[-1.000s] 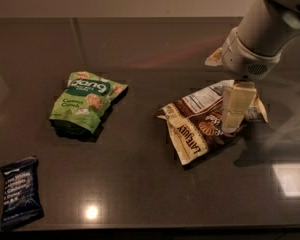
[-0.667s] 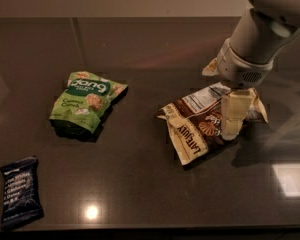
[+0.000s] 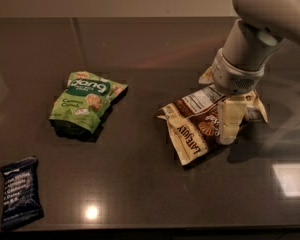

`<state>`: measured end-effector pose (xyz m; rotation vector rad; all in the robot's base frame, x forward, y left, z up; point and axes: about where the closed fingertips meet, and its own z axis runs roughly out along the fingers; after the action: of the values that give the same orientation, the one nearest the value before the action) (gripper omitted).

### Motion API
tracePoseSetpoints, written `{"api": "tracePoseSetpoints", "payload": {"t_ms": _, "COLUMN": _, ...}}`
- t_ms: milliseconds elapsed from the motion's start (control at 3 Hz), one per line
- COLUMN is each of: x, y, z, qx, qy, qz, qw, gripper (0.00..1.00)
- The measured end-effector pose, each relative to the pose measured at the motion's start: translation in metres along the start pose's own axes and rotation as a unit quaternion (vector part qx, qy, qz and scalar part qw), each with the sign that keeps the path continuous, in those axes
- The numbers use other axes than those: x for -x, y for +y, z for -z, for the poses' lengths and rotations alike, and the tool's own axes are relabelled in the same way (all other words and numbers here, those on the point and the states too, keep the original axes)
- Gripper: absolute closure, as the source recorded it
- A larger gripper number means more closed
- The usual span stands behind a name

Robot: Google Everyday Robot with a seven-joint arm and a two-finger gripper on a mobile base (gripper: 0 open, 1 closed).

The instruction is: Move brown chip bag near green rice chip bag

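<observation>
pale gripper (image 3: 229, 128) on crumpled brown-and-cream foil chip bag (image 3: 189, 130), right, grip unclear; needs a firm pinch before sliding left to bright green pouch (image 3: 84, 103).

Crumpled brown chip bag (image 3: 190, 129) beneath the hand (image 3: 227, 130), well apart from the green rice chip bag (image 3: 85, 101).

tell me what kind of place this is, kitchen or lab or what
Probably an office break-room or kitchen, not certain. The dark glossy counter mirrors lights, and packaged snacks lie on it: green bag, brown bag, navy bar. The gripper is down at the brown bag, on the right.
</observation>
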<state>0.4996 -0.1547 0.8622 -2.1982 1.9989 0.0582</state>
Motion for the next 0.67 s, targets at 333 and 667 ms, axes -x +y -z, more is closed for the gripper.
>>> {"api": "tracePoseSetpoints", "payload": {"t_ms": 333, "x": -0.0017, "y": -0.0069, "z": -0.0096, "qx": 0.001, "qy": 0.003, "qz": 0.009, "qw": 1.0000, "gripper": 0.00}}
{"api": "tracePoseSetpoints", "payload": {"t_ms": 667, "x": -0.0068, "y": -0.0122, "z": -0.0166, "qx": 0.004, "qy": 0.008, "qz": 0.012, "qw": 0.9999, "gripper": 0.18}}
